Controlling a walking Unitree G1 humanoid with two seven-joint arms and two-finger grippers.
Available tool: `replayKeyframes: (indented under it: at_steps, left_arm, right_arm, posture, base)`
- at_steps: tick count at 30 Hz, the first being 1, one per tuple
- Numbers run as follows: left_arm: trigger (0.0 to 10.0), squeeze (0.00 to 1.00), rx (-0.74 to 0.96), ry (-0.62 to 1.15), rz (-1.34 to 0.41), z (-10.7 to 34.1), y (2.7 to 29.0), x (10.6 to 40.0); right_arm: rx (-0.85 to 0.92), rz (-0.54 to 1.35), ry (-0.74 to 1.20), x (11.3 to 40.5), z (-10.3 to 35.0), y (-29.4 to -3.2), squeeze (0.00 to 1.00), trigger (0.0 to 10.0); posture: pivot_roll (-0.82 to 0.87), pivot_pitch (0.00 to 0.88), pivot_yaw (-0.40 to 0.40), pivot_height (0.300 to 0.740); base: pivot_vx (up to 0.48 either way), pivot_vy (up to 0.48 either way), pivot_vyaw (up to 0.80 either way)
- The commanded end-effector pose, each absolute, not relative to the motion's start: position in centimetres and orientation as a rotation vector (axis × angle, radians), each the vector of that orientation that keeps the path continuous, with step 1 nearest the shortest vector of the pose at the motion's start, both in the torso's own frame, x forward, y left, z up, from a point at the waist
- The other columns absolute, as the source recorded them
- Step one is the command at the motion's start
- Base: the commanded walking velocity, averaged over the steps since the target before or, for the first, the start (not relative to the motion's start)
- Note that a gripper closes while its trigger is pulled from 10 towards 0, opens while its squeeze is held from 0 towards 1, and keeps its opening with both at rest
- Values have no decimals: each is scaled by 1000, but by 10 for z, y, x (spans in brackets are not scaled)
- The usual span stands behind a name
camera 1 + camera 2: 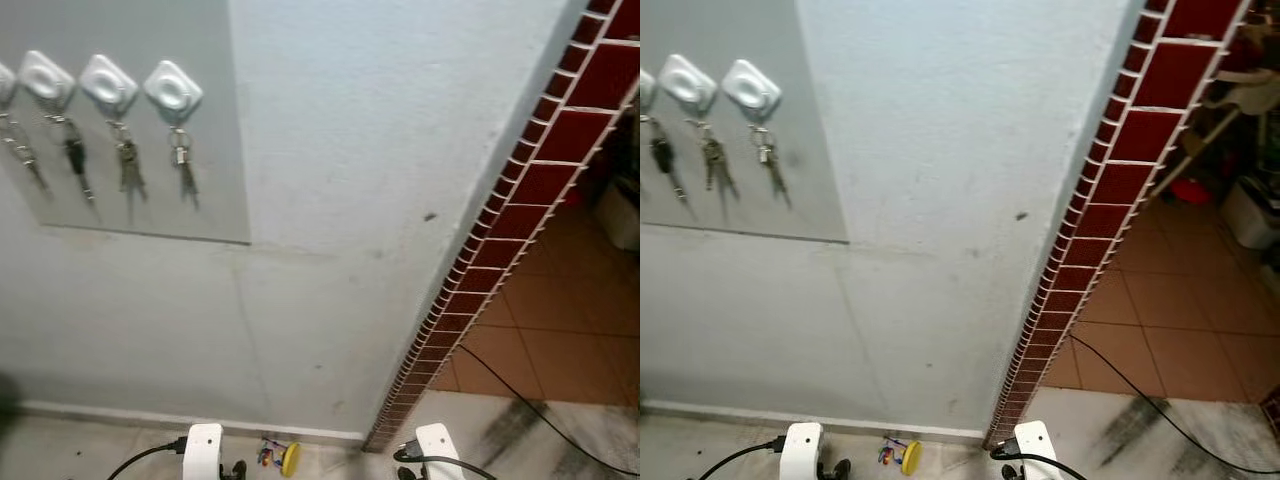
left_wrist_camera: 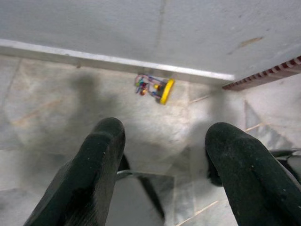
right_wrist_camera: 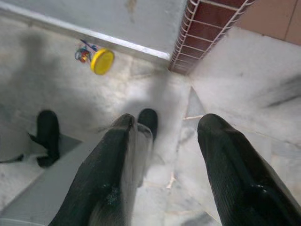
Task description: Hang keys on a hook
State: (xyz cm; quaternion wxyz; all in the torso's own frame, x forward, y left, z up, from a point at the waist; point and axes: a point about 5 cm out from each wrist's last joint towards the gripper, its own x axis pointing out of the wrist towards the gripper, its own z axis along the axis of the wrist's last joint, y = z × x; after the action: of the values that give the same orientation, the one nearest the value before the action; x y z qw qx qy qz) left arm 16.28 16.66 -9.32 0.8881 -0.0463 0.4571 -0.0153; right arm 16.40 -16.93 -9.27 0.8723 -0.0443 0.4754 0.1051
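Wall [image 1: 380, 180] first, pale grey plaster taking up most of the head views, running down to a light skirting strip at the floor. On its right edge a column of dark red tiles [image 1: 545, 180] marks the corner, and beyond that an orange-tiled floor [image 1: 560, 340] opens out, with a black cable [image 1: 540, 410] trailing across it onto the grey marbled floor [image 2: 51, 99] in front of the wall.

Up on the wall, a smooth grey panel [image 1: 215, 120] carries a row of white diamond-shaped hooks [image 1: 172, 90], and each hook seen has a bunch of metal keys [image 1: 184, 165] hanging from it, flat against the panel.

Down low now: both arms hang at the bottom of the head views, white wrist housings poking in. Left gripper [image 2: 162, 160] points at the floor, its two black fingers [image 2: 101, 155] spread wide apart with nothing between them. Right gripper [image 3: 164, 155] does the same, fingers parted and empty, floor showing through the gap.

And a small toy, with a round yellow base [image 3: 102, 61] and a cluster of small coloured beads, lies on the floor right against the skirting, just left of the red-tiled corner. It sits between the two wrists in the head views, well below the hooks and apart from both grippers.
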Motion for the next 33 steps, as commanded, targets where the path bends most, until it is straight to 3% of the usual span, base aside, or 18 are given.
replayKeyframes:
  at_steps: [1,19,33]
  left_arm:
    - [10000,0,-95,967,-28,-95,168,160]
    - [10000,0,-87,975,-45,-96,166,158]
    - [10000,0,-48,980,-73,-95,168,158]
  right_arm:
    - [-109,218,985,167,-91,-170,0,10000]
    - [-133,230,1013,163,-94,-169,0,10000]
    - [-84,204,1015,162,-94,-166,0,10000]
  posture:
    - [-153,0,-21,740]
    - [-150,0,-26,740]
    - [-175,0,17,740]
  base:
    - [0,0,0]
    - [0,0,0]
    - [0,0,0]
